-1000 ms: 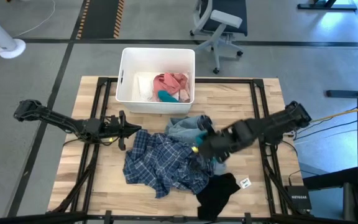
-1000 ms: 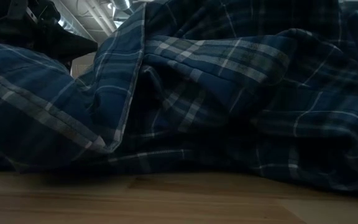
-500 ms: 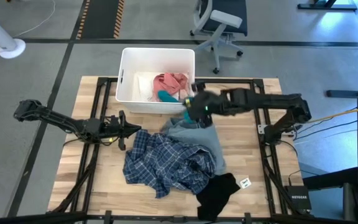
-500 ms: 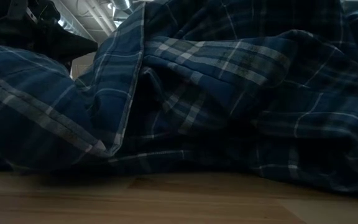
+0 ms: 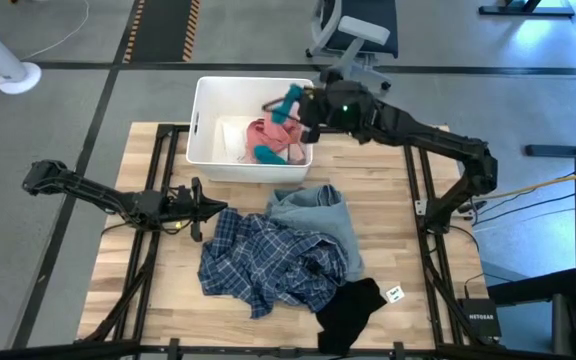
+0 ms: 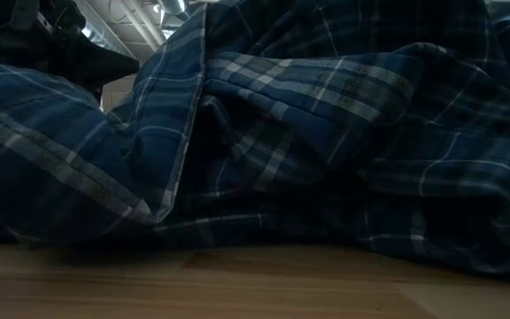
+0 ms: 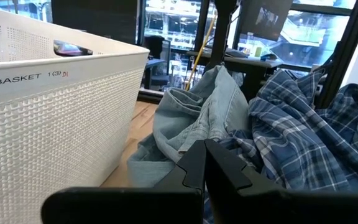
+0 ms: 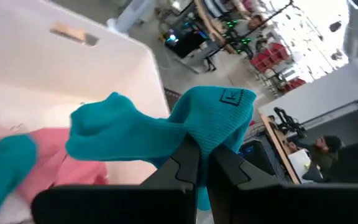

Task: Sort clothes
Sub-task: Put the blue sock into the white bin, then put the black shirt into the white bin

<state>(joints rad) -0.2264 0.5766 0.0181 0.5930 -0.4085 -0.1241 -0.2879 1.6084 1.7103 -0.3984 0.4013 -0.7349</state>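
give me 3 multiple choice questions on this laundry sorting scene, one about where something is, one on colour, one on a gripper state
1. Where is the right gripper?
A. over the white bin
B. over the black garment
C. beside the left arm

2. What colour is the item it carries?
A. pink
B. teal
C. black

3. How is the left gripper?
A. shut on the denim piece
B. wide open above the bin
C. shut, holding nothing, low by the plaid shirt

Answers:
1 A: the high view puts it above the white bin.
2 B: the teal sock hangs from its fingers.
3 C: its fingers meet, nothing between, beside the plaid shirt.
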